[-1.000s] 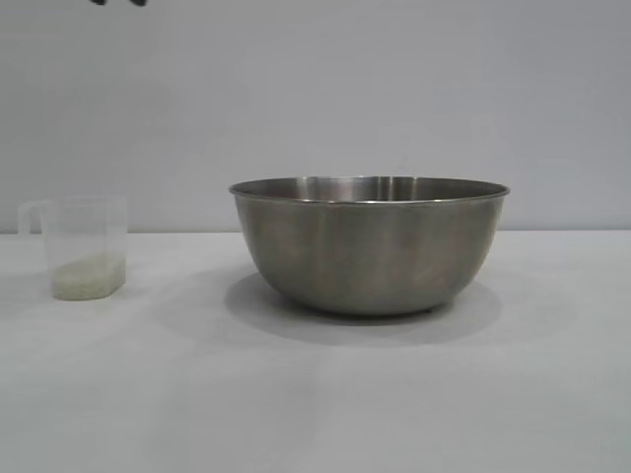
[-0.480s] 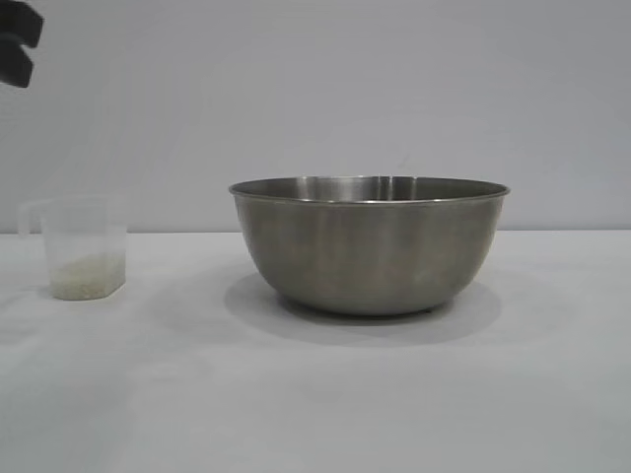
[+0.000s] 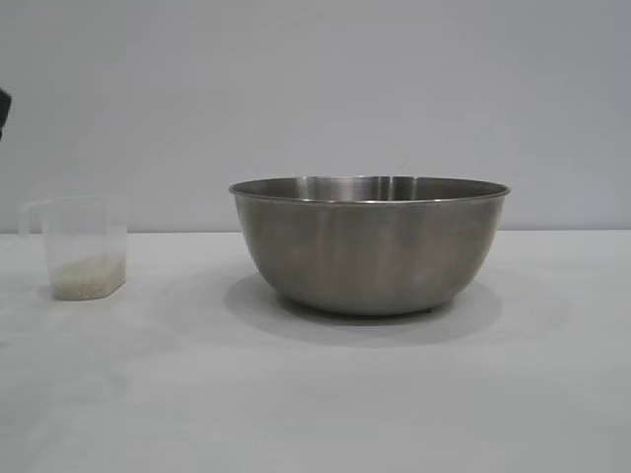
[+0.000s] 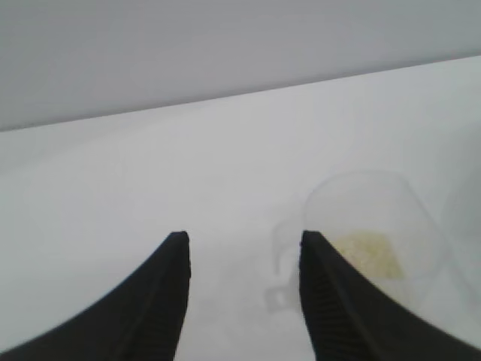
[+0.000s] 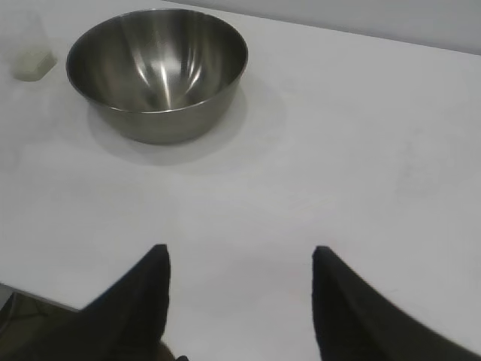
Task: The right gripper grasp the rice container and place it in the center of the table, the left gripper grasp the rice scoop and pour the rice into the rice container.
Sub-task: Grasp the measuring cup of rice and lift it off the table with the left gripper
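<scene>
Scoop [image 3: 87, 246] upright, handle toward frame's left edge, away from bowl [image 3: 370, 244]. Left gripper [image 4: 242, 248] and right gripper [image 5: 239, 259] both open, empty.

Plain pale grey wall [image 3: 315, 89] – even, soft light.

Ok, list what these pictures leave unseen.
- Left gripper: exterior view shows only a dark sliver at the left edge; the frame cuts off the rest.
- Bowl inside: hidden by its own wall in the exterior view; the right wrist view shows it bare.
- Scoop: handle faint in the left wrist view, partly behind a fingertip.
- Right gripper: outside the exterior view.
</scene>
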### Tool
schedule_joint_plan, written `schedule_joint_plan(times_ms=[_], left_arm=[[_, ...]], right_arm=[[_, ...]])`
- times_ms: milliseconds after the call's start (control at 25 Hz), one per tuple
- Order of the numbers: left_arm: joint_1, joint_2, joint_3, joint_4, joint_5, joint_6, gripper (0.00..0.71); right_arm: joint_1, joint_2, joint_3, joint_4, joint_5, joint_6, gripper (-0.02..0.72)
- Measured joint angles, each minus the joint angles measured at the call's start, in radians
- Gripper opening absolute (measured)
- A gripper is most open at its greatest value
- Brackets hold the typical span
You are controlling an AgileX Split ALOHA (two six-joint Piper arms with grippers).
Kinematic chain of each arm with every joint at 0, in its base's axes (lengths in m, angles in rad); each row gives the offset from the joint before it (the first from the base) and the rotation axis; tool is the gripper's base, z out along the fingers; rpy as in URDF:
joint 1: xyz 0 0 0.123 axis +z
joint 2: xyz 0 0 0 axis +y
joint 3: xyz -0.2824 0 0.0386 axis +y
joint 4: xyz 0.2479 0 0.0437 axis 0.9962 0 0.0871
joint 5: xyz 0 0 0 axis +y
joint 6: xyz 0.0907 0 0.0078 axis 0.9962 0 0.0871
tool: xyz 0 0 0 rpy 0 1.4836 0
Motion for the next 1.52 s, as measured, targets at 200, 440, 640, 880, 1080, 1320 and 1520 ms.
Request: schedule_joint_plan(times_ms=[200, 440, 640, 880, 1080, 1320, 1520], left_arm=[[0.0, 0.053, 0.0, 0.002, -0.002, -0.021, 0.293], [0.0, 0.053, -0.009, -0.055, -0.004, -0.023, 0.293], [0.0, 0.053, -0.064, -0.072, -0.004, -0.022, 0.293], [0.0, 0.053, -0.092, -0.078, -0.005, -0.018, 0.293], [0.0, 0.062, -0.106, -0.079, -0.006, -0.011, 0.293], [0.0, 0.116, -0.103, -0.052, -0.006, -0.015, 0.293], [0.0, 0.145, -0.103, -0.049, -0.006, -0.018, 0.293]], right_arm=[[0.0, 0.0, 0.0, 0.0, 0.0, 0.0, 0.357], [0.0, 0.0, 0.0, 0.0, 0.0, 0.0, 0.357], [0.0, 0.0, 0.0, 0.0, 0.0, 0.0, 0.357], [0.0, 0.0, 0.0, 0.0, 0.0, 0.0, 0.357], [0.0, 0.0, 0.0, 0.0, 0.0, 0.002, 0.357], [0.0, 0.0, 0.0, 0.0, 0.0, 0.002, 0.357], [0.0, 0.0, 0.0, 0.0, 0.0, 0.002, 0.357]])
